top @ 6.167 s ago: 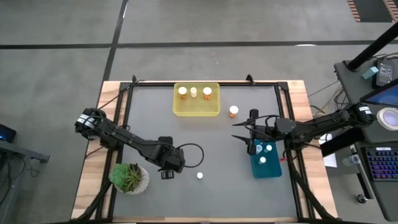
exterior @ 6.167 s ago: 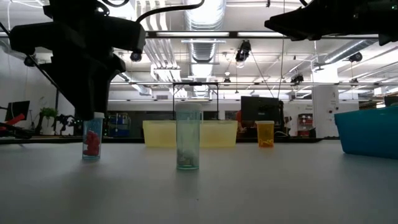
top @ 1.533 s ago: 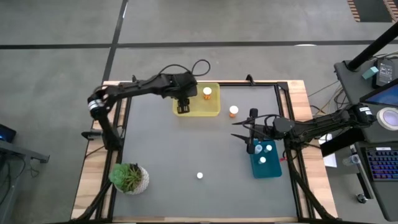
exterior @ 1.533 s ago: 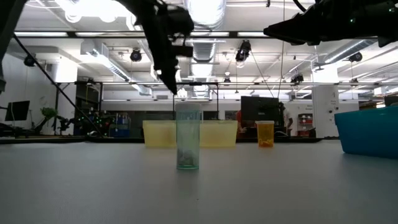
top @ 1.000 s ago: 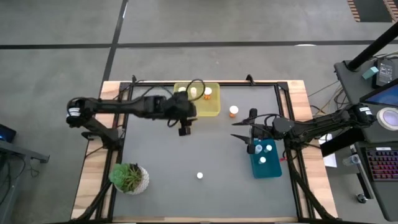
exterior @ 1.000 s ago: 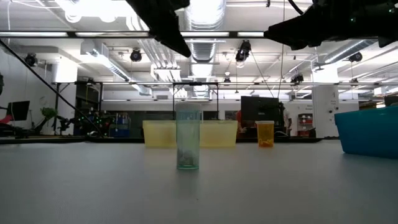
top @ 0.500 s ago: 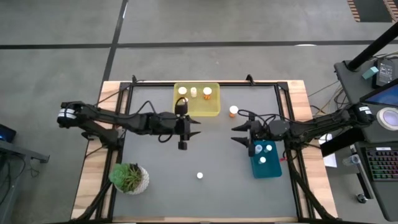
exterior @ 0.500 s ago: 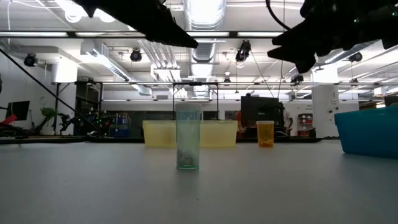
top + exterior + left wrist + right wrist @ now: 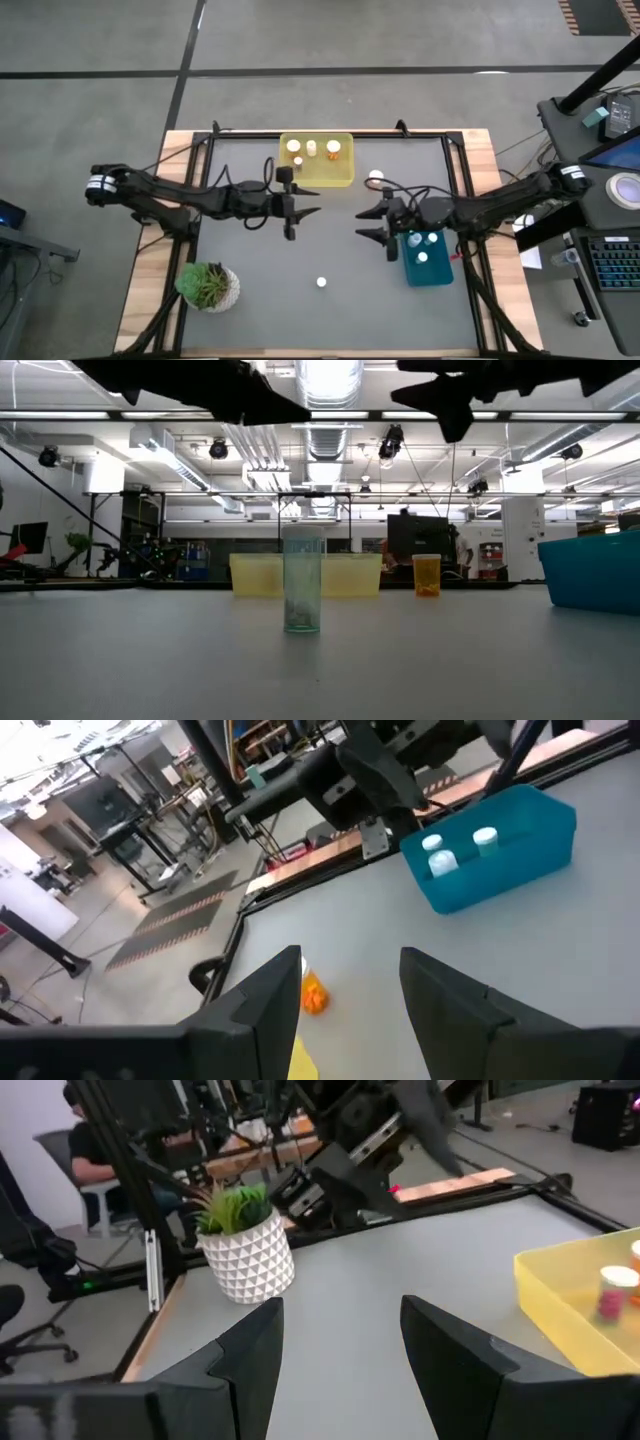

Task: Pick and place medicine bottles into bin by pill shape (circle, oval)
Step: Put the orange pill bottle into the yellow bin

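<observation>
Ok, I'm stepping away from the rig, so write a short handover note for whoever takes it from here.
Left gripper: open, empty, above the table near the yellow bin.
Right gripper: open, empty, beside the blue bin.
Done: four bottles in the yellow bin, three white-capped ones in the blue bin.
Left: the orange bottle standing between the bins, and the clear bottle mid-table toward the front. The potted plant stays.

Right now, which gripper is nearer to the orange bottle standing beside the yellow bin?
Right. The right gripper is close to the orange bottle; the left gripper is farther, past the yellow bin's corner.
</observation>
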Action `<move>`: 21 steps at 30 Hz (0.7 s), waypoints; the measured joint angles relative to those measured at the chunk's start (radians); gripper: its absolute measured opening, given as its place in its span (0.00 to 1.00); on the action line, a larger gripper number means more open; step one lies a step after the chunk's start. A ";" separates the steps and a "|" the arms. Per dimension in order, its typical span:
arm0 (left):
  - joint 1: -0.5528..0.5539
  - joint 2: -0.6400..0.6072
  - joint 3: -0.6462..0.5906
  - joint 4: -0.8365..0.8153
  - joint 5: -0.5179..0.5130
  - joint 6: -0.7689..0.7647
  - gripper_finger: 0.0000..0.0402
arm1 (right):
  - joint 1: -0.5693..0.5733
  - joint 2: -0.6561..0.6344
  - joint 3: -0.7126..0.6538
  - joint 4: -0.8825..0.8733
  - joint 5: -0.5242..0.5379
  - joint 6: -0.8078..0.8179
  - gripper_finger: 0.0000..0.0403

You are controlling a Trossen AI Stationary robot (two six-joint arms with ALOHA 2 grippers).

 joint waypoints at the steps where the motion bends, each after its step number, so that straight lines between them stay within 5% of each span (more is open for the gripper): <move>1: 0.000 -0.015 -0.010 -0.002 0.000 0.000 0.39 | 0.000 0.026 0.017 -0.002 0.000 0.001 0.48; 8: -0.002 -0.178 -0.091 -0.043 0.000 -0.033 0.39 | 0.000 0.183 0.162 -0.130 0.008 0.110 0.48; 21: -0.002 -0.317 -0.197 -0.015 0.002 -0.026 0.39 | -0.029 0.365 0.499 -0.628 0.236 0.280 0.48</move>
